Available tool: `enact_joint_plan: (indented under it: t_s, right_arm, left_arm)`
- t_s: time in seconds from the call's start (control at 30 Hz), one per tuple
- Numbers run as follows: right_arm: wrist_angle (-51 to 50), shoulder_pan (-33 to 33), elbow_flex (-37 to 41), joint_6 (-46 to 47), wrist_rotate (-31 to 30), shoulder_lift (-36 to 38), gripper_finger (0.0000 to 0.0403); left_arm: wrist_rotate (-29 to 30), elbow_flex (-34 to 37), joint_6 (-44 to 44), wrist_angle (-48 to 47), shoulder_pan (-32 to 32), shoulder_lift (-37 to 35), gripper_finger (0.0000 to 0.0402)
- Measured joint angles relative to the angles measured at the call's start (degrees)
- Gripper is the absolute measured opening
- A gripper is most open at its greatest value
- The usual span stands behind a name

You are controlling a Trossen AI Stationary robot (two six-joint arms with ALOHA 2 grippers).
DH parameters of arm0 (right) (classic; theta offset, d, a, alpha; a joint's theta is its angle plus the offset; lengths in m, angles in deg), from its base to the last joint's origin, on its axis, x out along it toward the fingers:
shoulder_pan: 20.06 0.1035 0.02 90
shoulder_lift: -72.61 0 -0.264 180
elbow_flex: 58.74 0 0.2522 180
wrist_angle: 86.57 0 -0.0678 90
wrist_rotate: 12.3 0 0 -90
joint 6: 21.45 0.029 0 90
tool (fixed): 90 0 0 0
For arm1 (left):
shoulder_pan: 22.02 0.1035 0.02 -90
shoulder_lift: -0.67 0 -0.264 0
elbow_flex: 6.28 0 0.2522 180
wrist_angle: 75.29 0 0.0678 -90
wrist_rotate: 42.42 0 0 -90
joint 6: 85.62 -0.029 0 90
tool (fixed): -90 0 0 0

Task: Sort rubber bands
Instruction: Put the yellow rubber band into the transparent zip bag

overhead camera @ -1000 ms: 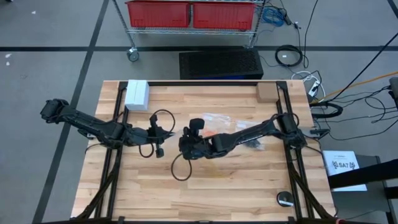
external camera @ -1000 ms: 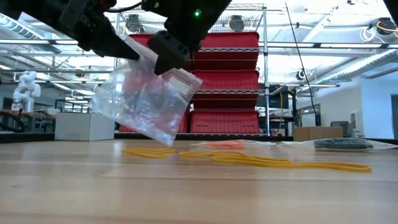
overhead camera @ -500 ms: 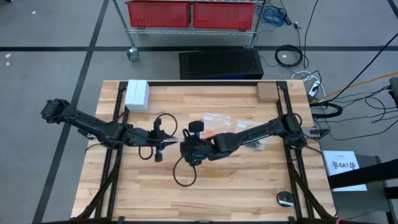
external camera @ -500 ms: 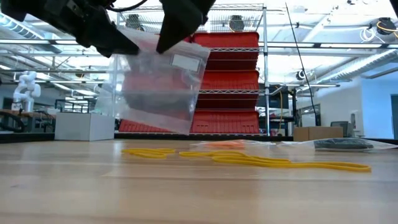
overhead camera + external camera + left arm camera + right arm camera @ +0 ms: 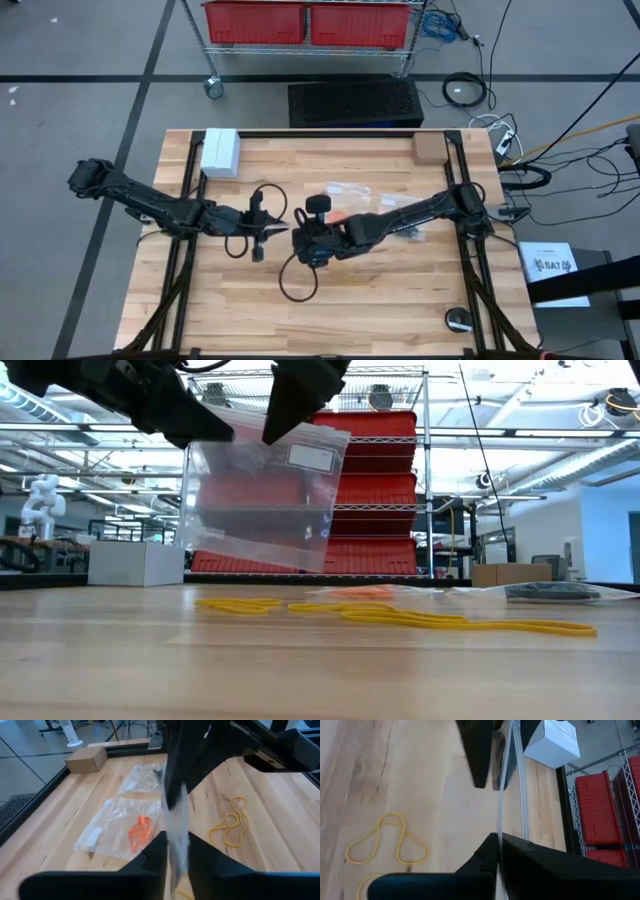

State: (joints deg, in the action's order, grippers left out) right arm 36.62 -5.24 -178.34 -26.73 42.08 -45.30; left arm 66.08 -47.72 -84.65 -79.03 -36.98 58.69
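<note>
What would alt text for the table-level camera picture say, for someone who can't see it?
Two dark robot grippers reach in from above, holding a clear plastic bag in the air by its top edge. Yellow rubber bands lie on the wooden table below, with red bins on shelves behind.

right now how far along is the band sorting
Partly done. Orange bands already lie in a bag on the table, and a dark bunch sits in another bag. In hand: the right tool is shut on a clear bag held up, with the left tool at its other top corner. Left: yellow bands lie loose on the wood.
</note>
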Motion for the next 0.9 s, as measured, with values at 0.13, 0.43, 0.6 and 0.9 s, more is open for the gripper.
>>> enact_joint_plan:
  t_s: [0.13, 0.43, 0.6, 0.9]
  right_arm:
    - [-0.13, 0.36, 0.00, 0.71, 1.48, 0.00, 0.0000]
    - [-0.60, 0.30, 0.00, 1.29, 2.72, 0.30, 0.0000]
    - [-1.23, 0.44, -0.39, 5.40, 2.99, 0.42, 0.0008]
    - [-4.19, 2.51, -5.67, 5.99, 2.98, 0.57, 0.0064]
  left_arm:
    - [0.02, 0.00, -1.11, -0.04, 0.00, 0.00, 0.0027]
    - [0.03, 0.00, -2.28, -0.26, -0.02, 0.00, 0.0005]
    - [0.22, 0.00, -2.84, -0.24, -0.04, 0.02, 0.0003]
    - [0.39, 0.00, -2.81, -0.32, -0.04, 0.01, 0.0002]
